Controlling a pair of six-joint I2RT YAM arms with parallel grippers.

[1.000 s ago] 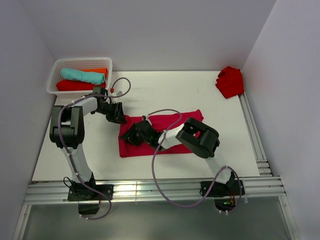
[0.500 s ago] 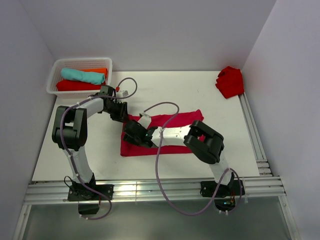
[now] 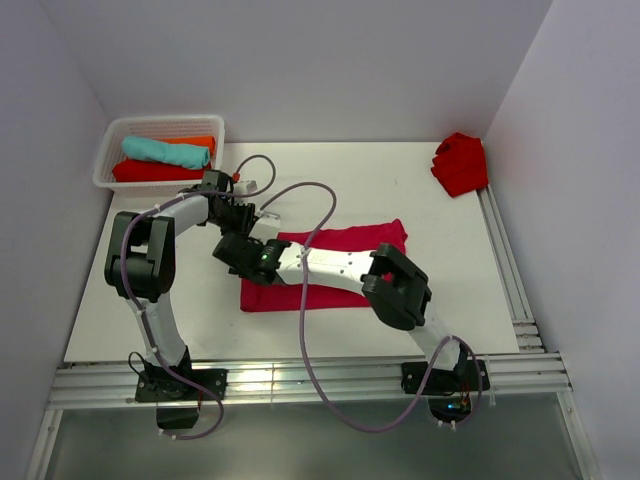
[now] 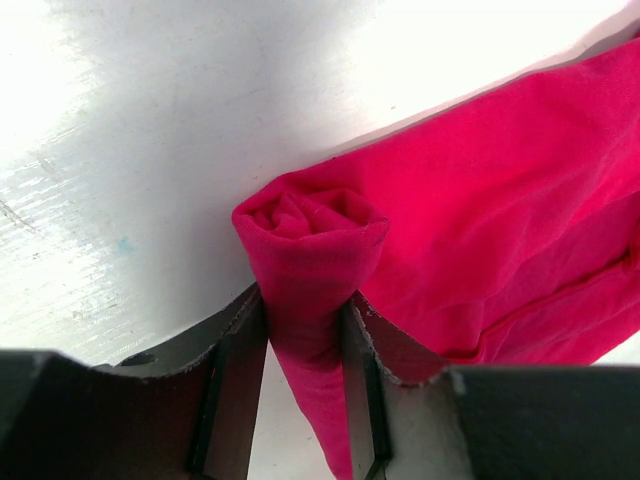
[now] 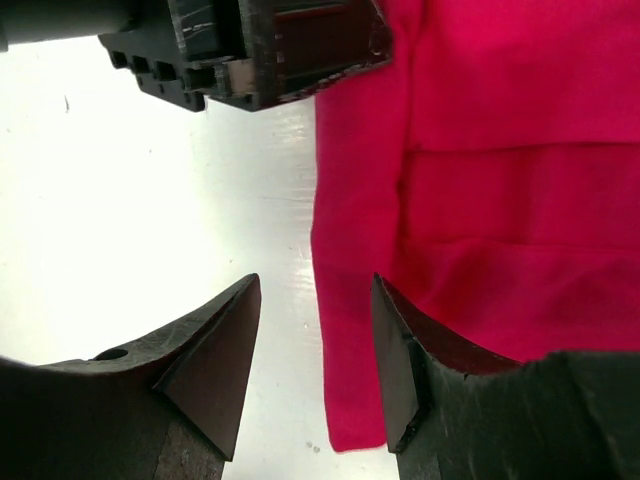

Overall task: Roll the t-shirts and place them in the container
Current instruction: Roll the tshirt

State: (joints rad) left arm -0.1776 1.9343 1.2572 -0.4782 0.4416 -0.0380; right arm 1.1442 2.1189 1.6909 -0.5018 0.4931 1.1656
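Top view: the left gripper [image 3: 243, 222] and right gripper [image 3: 232, 250] meet over the left end of the crimson t-shirt [image 3: 372, 238], covering its rolled corner; the right arm [image 3: 330, 265] hides a strip of the cloth. Left wrist view: the roll [image 4: 305, 240] runs between the fingers [image 4: 240, 360] and off the bottom edge. Right wrist view: the crimson t-shirt is cut by the top and right edges. Basket [image 3: 110, 150], far left corner of the table [image 3: 400, 180]: the teal shirt [image 3: 165, 152] covers most of the orange shirt [image 3: 197, 142].

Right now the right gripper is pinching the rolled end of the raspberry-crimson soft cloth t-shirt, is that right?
No, the left gripper is pinching the rolled end of the raspberry-crimson t-shirt; the left wrist view shows it. The right gripper is open.
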